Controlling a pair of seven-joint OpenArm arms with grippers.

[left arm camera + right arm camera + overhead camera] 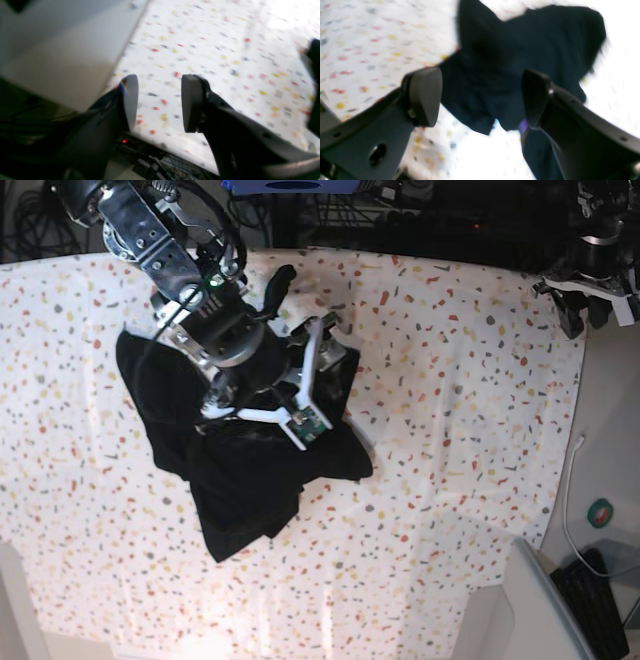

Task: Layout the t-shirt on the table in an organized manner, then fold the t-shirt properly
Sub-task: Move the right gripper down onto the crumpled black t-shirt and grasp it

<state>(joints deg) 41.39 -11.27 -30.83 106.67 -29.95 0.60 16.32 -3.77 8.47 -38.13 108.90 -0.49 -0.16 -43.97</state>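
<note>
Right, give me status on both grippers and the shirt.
Left gripper open, empty, at the speckled white table edge. Right gripper open above the crumpled black fabric t-shirt, not gripping. Shirt bunched, not laid out. Nothing in the way.

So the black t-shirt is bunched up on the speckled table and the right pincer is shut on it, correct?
Not quite. The t-shirt is bunched on the table, but the right pincer is open: in the right wrist view its two fingers stand wide apart above the fabric, gripping nothing.
</note>
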